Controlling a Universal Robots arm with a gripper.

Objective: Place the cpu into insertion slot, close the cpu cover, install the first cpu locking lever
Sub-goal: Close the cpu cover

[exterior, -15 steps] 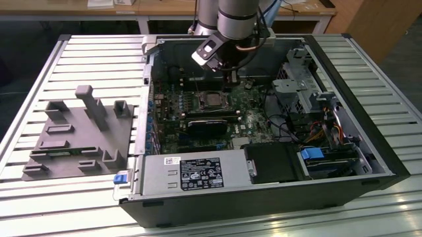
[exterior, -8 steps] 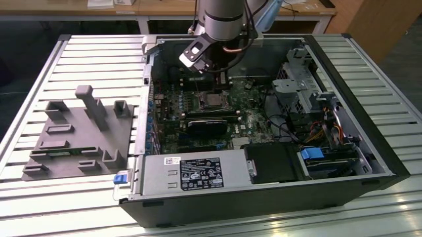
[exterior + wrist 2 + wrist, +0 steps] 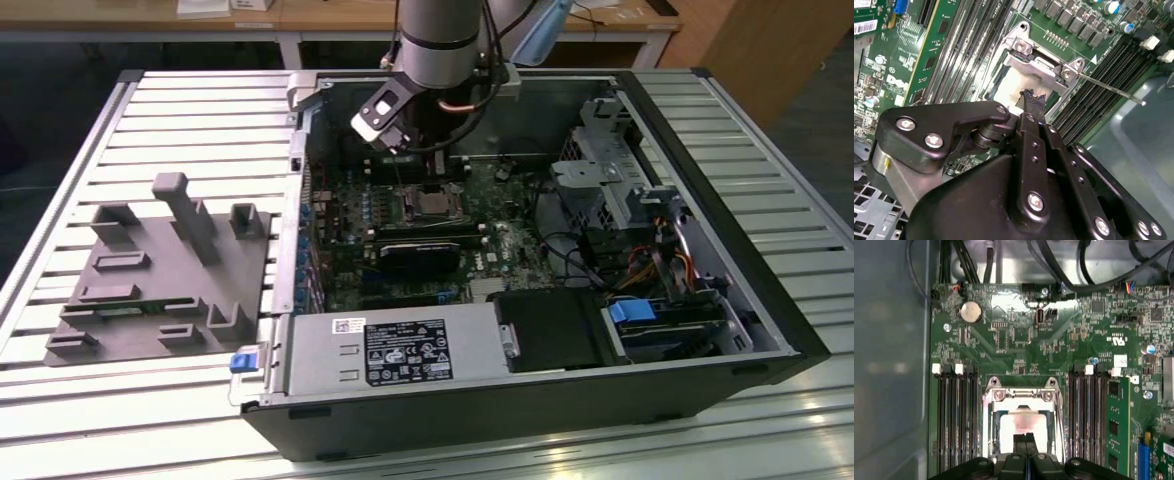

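Observation:
My gripper is shut with nothing between its fingertips, which hover right over the socket. The cpu lies in the insertion slot, and its pale metal top shows through the window of the cpu cover. The silvery cover lies down flat over the chip. A thin metal locking lever sticks out sideways from one socket corner, unlatched. In the exterior view the gripper hangs inside the open computer case, just above the socket.
Memory slots flank the socket on both sides, and a green card stands close by. Cables run along the case wall. A black heatsink block and drive cage sit in the case. A grey fixture lies at the exterior view's left.

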